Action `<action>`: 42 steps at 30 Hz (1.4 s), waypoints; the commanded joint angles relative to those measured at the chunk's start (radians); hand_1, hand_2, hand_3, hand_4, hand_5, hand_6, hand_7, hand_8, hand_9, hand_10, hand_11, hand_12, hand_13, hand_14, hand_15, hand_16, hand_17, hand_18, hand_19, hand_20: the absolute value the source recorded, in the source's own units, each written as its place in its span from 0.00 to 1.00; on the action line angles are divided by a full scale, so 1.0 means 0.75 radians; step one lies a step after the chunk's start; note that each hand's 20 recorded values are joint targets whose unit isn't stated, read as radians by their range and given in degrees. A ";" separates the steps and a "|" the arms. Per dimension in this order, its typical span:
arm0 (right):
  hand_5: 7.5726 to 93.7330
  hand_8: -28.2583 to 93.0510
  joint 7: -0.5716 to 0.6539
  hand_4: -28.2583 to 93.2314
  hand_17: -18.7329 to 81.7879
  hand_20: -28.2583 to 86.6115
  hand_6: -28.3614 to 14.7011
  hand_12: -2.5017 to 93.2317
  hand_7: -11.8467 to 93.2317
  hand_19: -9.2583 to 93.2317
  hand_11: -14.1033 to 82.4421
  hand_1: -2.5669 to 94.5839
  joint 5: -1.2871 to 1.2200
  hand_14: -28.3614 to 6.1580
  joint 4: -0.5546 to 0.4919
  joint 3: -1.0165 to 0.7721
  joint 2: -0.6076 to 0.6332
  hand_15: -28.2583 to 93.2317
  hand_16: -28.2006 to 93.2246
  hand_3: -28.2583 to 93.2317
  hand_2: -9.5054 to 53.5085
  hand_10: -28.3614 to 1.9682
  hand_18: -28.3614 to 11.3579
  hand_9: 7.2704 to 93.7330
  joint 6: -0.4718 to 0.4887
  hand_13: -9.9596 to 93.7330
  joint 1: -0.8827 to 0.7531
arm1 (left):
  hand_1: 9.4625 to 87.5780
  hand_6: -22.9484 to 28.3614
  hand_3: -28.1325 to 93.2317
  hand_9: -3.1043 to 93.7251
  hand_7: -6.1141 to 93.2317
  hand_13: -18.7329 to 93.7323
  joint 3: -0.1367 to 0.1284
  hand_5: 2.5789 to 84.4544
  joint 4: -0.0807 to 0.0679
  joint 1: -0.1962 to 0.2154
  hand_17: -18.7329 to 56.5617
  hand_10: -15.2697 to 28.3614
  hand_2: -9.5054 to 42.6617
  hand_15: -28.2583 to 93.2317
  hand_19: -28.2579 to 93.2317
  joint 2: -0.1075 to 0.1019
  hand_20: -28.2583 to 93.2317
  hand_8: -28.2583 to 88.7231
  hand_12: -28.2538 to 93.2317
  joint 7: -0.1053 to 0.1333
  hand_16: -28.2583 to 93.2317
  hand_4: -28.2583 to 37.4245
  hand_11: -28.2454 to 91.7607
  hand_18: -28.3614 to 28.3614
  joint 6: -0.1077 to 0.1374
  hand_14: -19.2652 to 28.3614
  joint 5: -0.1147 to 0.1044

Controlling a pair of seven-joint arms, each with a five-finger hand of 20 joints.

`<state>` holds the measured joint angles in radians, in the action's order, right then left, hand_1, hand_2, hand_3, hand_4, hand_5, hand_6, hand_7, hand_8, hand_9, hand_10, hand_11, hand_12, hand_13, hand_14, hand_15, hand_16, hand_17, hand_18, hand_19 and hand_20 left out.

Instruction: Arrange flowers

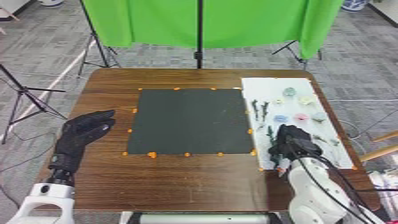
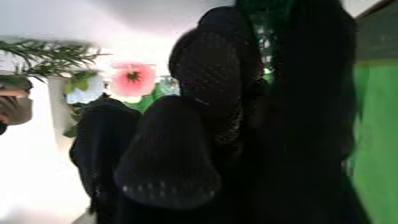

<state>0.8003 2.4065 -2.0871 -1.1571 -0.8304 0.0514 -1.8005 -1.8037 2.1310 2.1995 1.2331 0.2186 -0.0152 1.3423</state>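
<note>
Currently, my right hand [image 1: 295, 142] sits over the near part of the white sheet [image 1: 265, 86]; its fingers are closed. My left hand [image 1: 86, 128] is relaxed and open beside the dark mat [image 1: 191, 121]. Farther along the sheet lie the blue flower [image 1: 281, 118], pink flower [image 1: 300, 117] and cream flower [image 1: 306, 100]. I judge mat placement not started; all arranging remains.

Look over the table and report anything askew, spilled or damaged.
Nothing stands out. The mat looks flat and straight, and the pink flower, blue flower and green sprigs lie spread on the white sheet, with no spill visible.
</note>
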 commanded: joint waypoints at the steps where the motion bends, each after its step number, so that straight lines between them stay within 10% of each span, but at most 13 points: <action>1: 0.85 0.44 -0.005 0.63 0.93 0.74 0.61 0.39 0.43 1.00 0.63 0.92 -0.067 0.83 -0.005 -0.037 -0.004 0.79 0.50 0.00 0.00 0.50 0.45 0.93 0.009 1.00 -0.055 | 0.33 0.53 0.75 0.56 0.23 0.52 -0.008 0.62 -0.006 0.018 0.36 0.67 0.01 0.43 0.30 -0.011 0.40 0.19 0.35 -0.025 0.25 0.24 0.43 0.73 -0.028 0.79 0.000; 10: 0.86 0.44 -0.053 0.65 0.93 0.74 0.60 0.38 0.43 1.00 0.63 0.93 -0.197 0.83 -0.164 -0.101 0.009 0.80 0.48 0.00 0.00 0.51 0.46 0.93 -0.126 1.00 0.006 | 0.29 0.53 0.75 0.56 0.23 0.52 -0.133 0.62 -0.031 0.100 0.36 0.67 0.05 0.42 0.30 -0.143 0.40 0.19 0.35 -0.041 0.25 0.23 0.43 0.74 0.014 0.79 -0.084; 15: 0.87 0.44 -0.085 0.65 0.94 0.74 0.60 0.38 0.43 1.00 0.63 0.93 -0.274 0.83 -0.167 0.000 -0.011 0.80 0.48 0.00 0.00 0.51 0.46 0.94 -0.189 1.00 0.190 | 0.26 0.53 0.76 0.56 0.23 0.52 -0.209 0.62 -0.061 0.165 0.36 0.68 0.08 0.42 0.30 -0.168 0.40 0.20 0.35 -0.027 0.25 0.21 0.43 0.74 0.094 0.80 -0.169; 19: 0.87 0.44 -0.119 0.66 0.94 0.74 0.60 0.38 0.42 1.00 0.63 0.93 -0.353 0.83 -0.114 0.152 -0.063 0.80 0.48 0.00 0.00 0.51 0.46 0.94 -0.198 1.00 0.401 | 0.26 0.54 0.77 0.56 0.23 0.52 -0.232 0.62 -0.094 0.203 0.36 0.68 0.09 0.43 0.30 -0.166 0.40 0.20 0.35 -0.032 0.25 0.19 0.43 0.74 0.130 0.81 -0.175; 27: 0.87 0.44 -0.196 0.66 0.94 0.74 0.60 0.38 0.42 1.00 0.63 0.93 -0.484 0.83 0.089 0.560 -0.240 0.80 0.47 0.00 0.00 0.51 0.47 0.94 -0.208 1.00 0.829 | 0.25 0.53 0.78 0.56 0.23 0.52 -0.182 0.62 -0.154 0.210 0.36 0.68 0.09 0.43 0.30 -0.152 0.40 0.20 0.35 -0.043 0.25 0.18 0.43 0.74 0.139 0.80 -0.182; 42: 0.87 0.44 -0.341 0.66 0.94 0.74 0.60 0.38 0.43 1.00 0.63 0.93 -0.508 0.83 0.452 0.776 -0.567 0.81 0.46 0.00 0.00 0.52 0.46 0.95 -0.218 1.00 0.969 | 0.24 0.53 0.79 0.56 0.23 0.52 -0.049 0.62 -0.216 0.140 0.36 0.69 0.09 0.42 0.29 -0.127 0.40 0.20 0.35 -0.023 0.25 0.17 0.43 0.73 0.121 0.81 -0.173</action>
<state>0.6035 2.0291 -1.8259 -0.6271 -1.1614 -0.1042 -1.0922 -1.8803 1.9865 2.3158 1.1151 0.2024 0.0849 1.2079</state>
